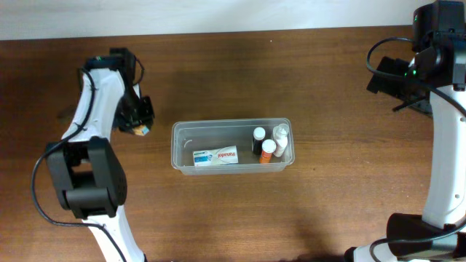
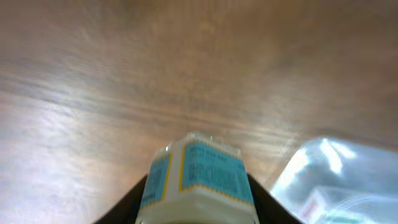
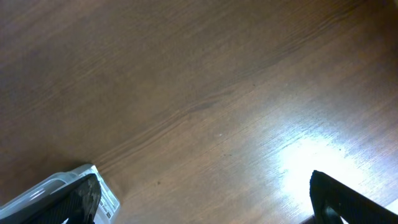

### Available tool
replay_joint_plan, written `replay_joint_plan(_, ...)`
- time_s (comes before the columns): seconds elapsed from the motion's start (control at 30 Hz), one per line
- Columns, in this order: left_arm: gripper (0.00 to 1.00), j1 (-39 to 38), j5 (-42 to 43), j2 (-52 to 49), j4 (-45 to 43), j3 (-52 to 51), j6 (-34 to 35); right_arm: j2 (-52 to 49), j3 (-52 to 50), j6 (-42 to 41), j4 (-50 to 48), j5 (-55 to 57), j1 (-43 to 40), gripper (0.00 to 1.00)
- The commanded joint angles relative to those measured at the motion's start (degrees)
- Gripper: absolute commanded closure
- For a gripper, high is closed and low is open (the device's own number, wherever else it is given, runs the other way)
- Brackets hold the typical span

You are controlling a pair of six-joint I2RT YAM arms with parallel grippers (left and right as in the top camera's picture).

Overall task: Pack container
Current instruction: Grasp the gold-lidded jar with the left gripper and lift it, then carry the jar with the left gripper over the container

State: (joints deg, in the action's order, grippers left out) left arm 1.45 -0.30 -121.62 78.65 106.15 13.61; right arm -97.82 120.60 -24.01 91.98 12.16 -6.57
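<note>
Clamped in your left tool (image 2: 194, 208), that small white-and-blue box (image 2: 205, 171) could have clipped the rim of the clear plastic rectangular container (image 1: 175, 145) if carried low.

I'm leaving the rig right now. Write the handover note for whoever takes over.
Left gripper: shut on a small blue-labelled box, just left of the container.
Right gripper: open, empty, at the table's far right, away from the container.
Done: a white-and-blue carton and three small bottles are in the container.
Left: bring the held box over and release it inside; no other loose item shows.
</note>
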Motion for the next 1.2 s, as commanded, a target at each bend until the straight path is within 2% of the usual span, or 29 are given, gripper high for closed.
replay_joint_plan(0.0,0.69,-1.1,-0.3,1.1,6.3,9.0,-2.5,0.2,0.6,-0.5,0.0,0.1,-0.2,0.02)
replay_joint_plan(0.13,0.69,-4.0,-0.4,2.9,10.1,12.8,-3.2,0.2,0.6,-0.5,0.0,0.1,-0.2,0.02)
replay_joint_plan(0.47,0.69,-14.6,1.7,6.1,11.3,12.8,-3.1,0.2,0.6,-0.5,0.0,0.1,-0.2,0.02)
replay_joint_plan(0.7,0.69,-22.2,2.0,6.1,9.2,11.6,-0.2,0.2,0.6,-0.5,0.0,0.1,-0.2,0.02)
replay_joint_plan(0.93,0.69,-27.0,2.0,6.1,1.6,2.2,4.8,0.2,0.6,-0.5,0.0,0.1,-0.2,0.01)
replay_joint_plan(1.17,0.7,-27.6,1.9,6.1,-7.5,-8.3,8.1,0.2,0.6,-0.5,0.0,0.1,-0.2,0.02)
